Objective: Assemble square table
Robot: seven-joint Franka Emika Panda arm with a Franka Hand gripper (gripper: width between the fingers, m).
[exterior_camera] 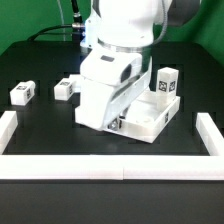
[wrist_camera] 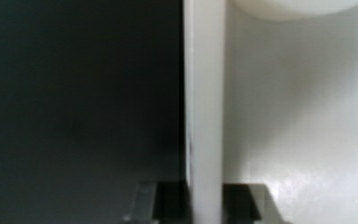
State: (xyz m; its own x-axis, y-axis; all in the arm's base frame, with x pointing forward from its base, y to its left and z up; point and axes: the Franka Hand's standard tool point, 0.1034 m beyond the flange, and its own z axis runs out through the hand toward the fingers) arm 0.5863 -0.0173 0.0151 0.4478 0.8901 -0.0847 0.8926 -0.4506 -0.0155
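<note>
Tabletop [wrist_camera: 309, 120] handling is judged to be the step in hand: its raised rim [wrist_camera: 204, 100] is straddled by the fingers [wrist_camera: 167, 203], one dark pad on the outer side over the black worktop [wrist_camera: 69, 100], the other on the inner side over the white tray floor. Both pads are seen flush against the rim wall, so the fingers are taken to be closed on it. The rim runs straight away from the pads, and a round corner socket [wrist_camera: 309, 8] is glimpsed at the far end of the tray, well apart from the grip.

In the exterior view the fingers themselves are partly seen beneath the arm's white hand, which is lowered onto the near side of the tabletop [exterior_camera: 152, 126]. The tabletop lies flat on the worktop [exterior_camera: 50, 125], near the middle and slightly toward the exterior view's right. One tagged leg [exterior_camera: 167, 82] is seen upright at its far corner on the exterior view's right; whether it is fully seated cannot be told. Two more legs [exterior_camera: 22, 93] [exterior_camera: 65, 88] lie loose on the worktop toward the exterior view's left, well apart from the tabletop. White border walls [exterior_camera: 110, 168] enclose the near edge and both sides.

The assembly is judged to be early, with several legs not yet fitted. Next, a firm, square hold on the thin rim is called for while the tabletop is placed; a loose leg is then to be fetched once the rim is released.
</note>
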